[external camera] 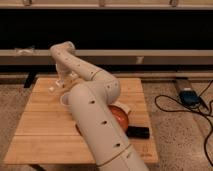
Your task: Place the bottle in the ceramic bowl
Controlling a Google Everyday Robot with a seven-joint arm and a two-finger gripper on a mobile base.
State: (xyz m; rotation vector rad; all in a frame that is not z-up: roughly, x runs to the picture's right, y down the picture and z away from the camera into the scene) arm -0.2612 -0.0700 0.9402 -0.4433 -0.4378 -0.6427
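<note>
Over the far corner of the table (40, 125) our gripper (62, 81) hovers; we cannot tell whether it holds anything. Just beside it lies what we take for the bottle (51, 89). Swinging back could knock the white cup (65, 98) close by. Farther off, the ceramic bowl (121, 116) sits half hidden, contents unseen.

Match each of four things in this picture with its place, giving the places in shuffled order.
Things:
1. gripper
2. ceramic bowl
3. black object
4. blue box

Places:
A. on the floor, right of the table
B. over the table's far left part
C. on the table, partly hidden behind the arm
D. by the table's front right edge

Pairs: 1-B, 2-C, 3-D, 4-A
</note>
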